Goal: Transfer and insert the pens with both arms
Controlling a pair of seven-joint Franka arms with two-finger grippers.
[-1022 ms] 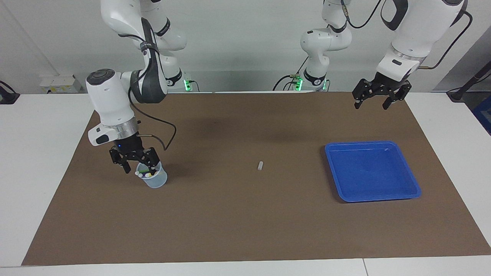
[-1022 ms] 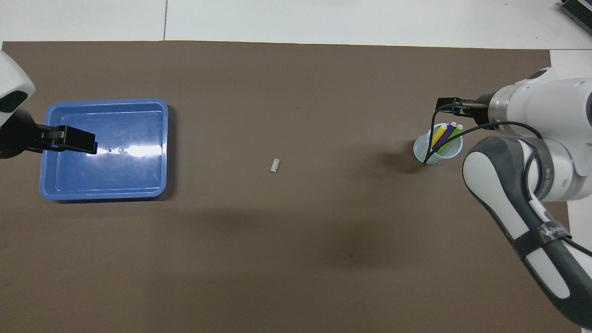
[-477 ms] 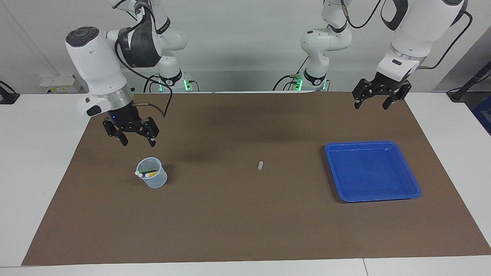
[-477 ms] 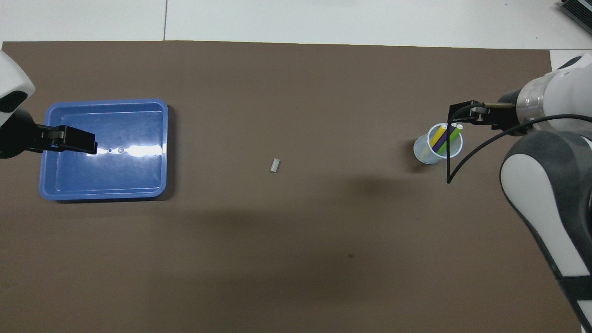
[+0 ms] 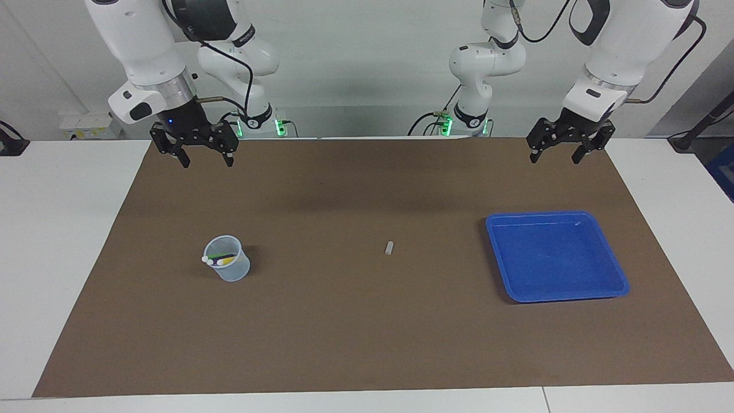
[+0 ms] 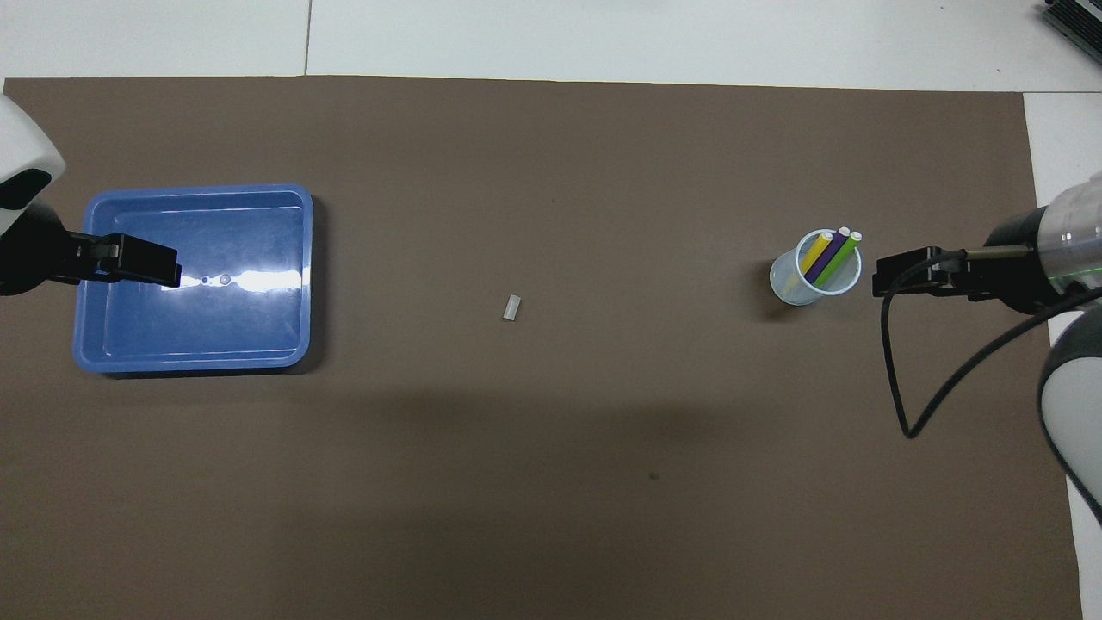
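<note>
Yellow, purple and green pens (image 6: 830, 256) lean in clear cup (image 6: 796, 288).

pens: 3 (yellow (image 6: 816, 249), purple (image 6: 828, 251), green (image 6: 841, 253)) | cup (image 6: 796, 291): 1 | tray (image 6: 198, 368): 1 | loose cap (image 6: 512, 307): 1 | arms: 2

Lime green, purple and yellow pens (image 6: 829, 256), blue tray (image 6: 196, 194), brown mat (image 6: 551, 448).

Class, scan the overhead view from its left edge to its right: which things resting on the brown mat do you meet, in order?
Blue tray → small clear cap → clear cup holding the three pens.
</note>
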